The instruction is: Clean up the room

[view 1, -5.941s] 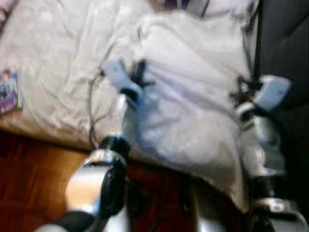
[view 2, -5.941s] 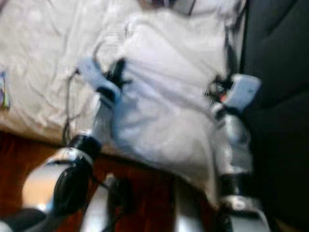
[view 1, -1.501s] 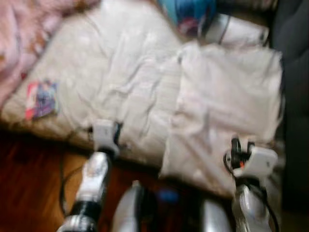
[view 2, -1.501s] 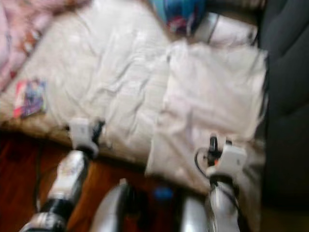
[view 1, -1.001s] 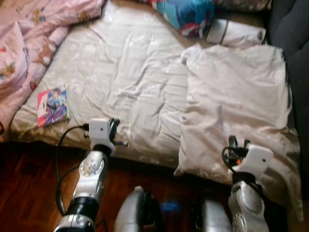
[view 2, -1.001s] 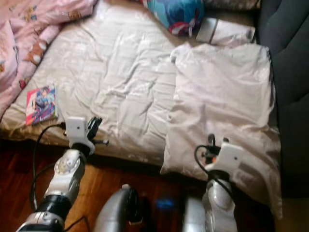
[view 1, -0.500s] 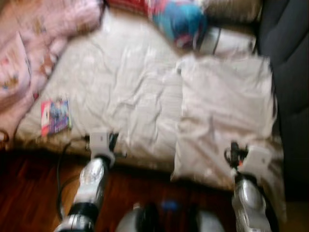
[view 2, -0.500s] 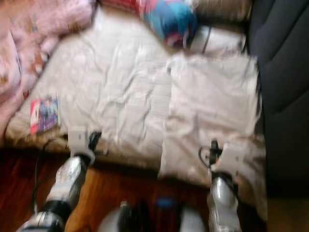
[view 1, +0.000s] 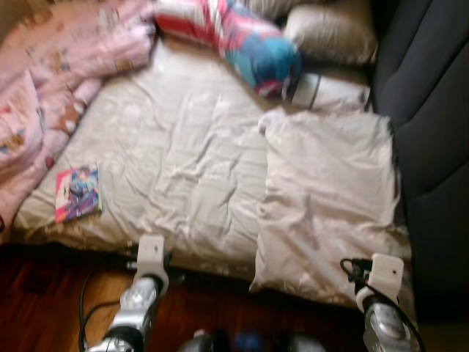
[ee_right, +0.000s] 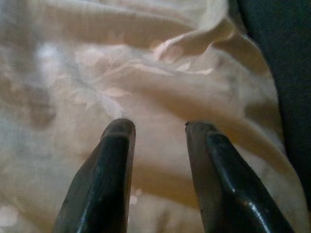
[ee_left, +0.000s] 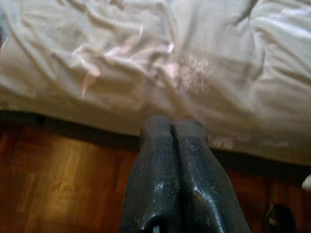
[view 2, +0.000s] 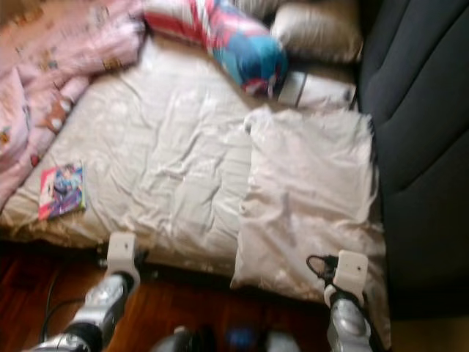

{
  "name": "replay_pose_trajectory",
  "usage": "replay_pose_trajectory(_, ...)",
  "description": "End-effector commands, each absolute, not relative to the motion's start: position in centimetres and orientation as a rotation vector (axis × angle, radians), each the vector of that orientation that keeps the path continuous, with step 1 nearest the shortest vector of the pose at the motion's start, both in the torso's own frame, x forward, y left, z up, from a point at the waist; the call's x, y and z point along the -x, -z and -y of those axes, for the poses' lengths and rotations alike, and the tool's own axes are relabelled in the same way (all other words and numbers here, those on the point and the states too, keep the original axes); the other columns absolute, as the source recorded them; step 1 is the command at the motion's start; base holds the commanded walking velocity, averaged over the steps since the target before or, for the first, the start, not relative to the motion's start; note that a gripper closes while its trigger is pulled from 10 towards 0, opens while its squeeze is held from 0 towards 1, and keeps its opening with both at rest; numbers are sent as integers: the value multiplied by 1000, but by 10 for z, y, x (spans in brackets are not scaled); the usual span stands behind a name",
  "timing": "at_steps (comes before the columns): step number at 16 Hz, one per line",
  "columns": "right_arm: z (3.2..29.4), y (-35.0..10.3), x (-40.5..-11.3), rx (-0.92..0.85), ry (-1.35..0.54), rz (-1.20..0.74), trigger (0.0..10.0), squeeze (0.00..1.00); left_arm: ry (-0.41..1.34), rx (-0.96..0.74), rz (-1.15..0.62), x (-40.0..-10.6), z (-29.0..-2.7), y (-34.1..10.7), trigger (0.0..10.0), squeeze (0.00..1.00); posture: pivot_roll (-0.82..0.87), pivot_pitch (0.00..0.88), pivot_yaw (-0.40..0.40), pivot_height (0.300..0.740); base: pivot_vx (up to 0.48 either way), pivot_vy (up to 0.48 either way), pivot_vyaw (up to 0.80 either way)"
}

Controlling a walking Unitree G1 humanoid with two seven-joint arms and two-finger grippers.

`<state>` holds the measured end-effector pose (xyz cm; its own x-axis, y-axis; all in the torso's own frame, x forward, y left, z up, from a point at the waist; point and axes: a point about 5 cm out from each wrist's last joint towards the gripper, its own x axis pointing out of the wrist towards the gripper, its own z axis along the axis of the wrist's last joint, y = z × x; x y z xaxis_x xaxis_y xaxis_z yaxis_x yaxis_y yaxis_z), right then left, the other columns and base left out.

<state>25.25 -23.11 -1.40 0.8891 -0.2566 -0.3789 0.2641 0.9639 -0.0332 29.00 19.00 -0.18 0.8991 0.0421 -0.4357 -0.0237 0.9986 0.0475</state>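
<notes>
A: What do we see, biggest first?

B: We see the mattress, cream and creased, on a wood floor. A dark headboard runs along the mattress's right edge.

A: And on the mattress?

B: We make out a pink blanket heaped at its left side, a white pillow lying flat at its right side against the headboard, and a red and blue bolster across its far end. Beside the bolster sits a tan cushion. A small book lies near the mattress's left front corner, well apart from the pillow.

A: And our grippers?

B: The left gripper has its fingers pressed together, empty, over the floor just short of the mattress's front edge. The right gripper has its fingers spread narrowly, holding nothing, just above the pillow's near end.

A: Anything in the way?

B: A black cable loops by the left arm, over the floor before the mattress.
</notes>
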Motion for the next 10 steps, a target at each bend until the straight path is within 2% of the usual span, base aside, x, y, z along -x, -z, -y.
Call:
replay_pose_trajectory(1, 228, 28, -242, -31, 252, -477, 10000, 0, -56, -60, -569, -271, -196, 21, 10000, 0, -37, 135, 33, 740, 0, 0, 0)
replay_pose_trajectory(3, 217, 39, -236, -36, 190, -567, 10000, 0, -95, -55, -685, -251, -197, 40, 10000, 0, -38, 115, 19, 740, 0, 0, 0)
replay_pose_trajectory(8, 209, 60, -211, -34, 174, -699, 10000, 0, -111, -57, -748, -238, -197, 50, 10000, 0, -21, 125, 11, 740, 0, 0, 0)
replay_pose_trajectory(10, 207, 68, -198, -40, 168, -746, 10000, 0, -108, -68, -765, -235, -198, 52, 10000, 0, -16, 145, 22, 740, 0, 274, 0)
